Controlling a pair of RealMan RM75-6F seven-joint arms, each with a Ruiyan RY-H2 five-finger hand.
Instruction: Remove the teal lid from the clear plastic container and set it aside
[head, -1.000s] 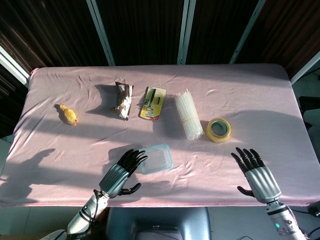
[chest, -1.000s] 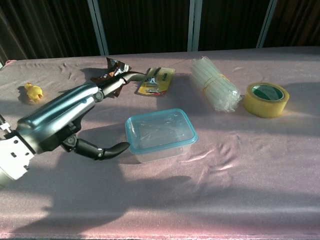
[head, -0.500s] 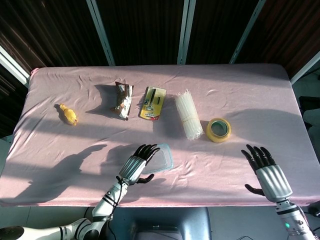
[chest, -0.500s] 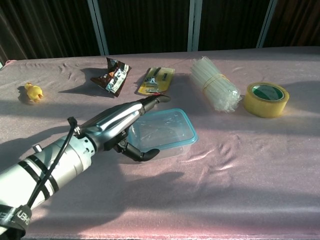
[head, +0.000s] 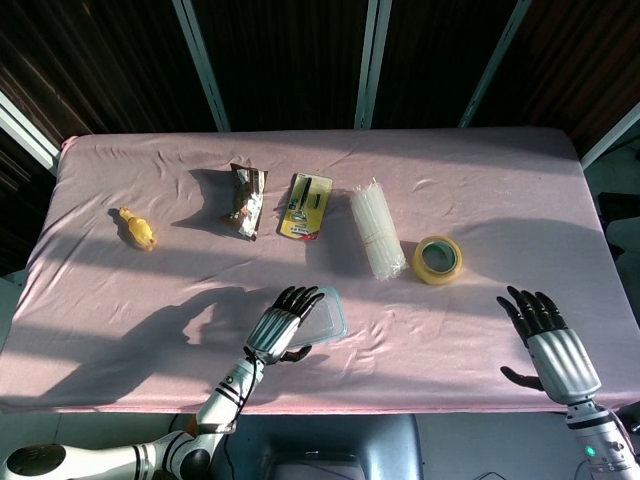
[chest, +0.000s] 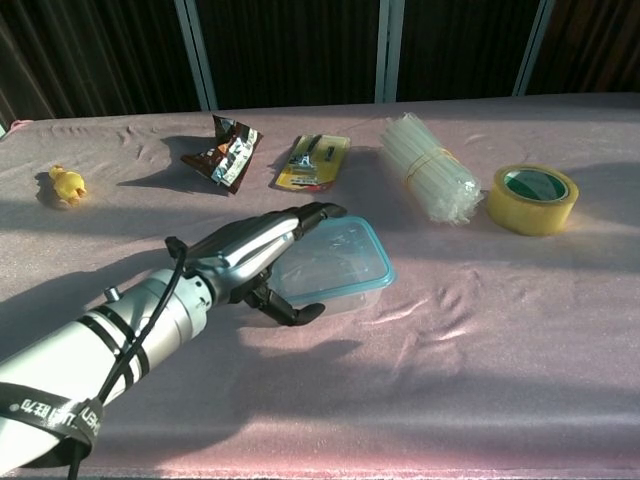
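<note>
My left hand (chest: 262, 258) lies over the lid (chest: 345, 260), fingers extended, thumb at the container's (chest: 335, 296) near edge; grip unclear. Right hand (head: 549, 338) spread, holding nothing, far right.

left hand (chest: 262, 252): silver palm, black fingers | forearm: silver, black bands, black cable | right hand (head: 548, 338): same colours

The left hand (chest: 262, 252) has advanced over the teal lid (chest: 340, 262).

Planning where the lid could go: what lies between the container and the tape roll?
In the chest view, the near end of the clear straw bundle lies between the container and the tape roll.
</note>
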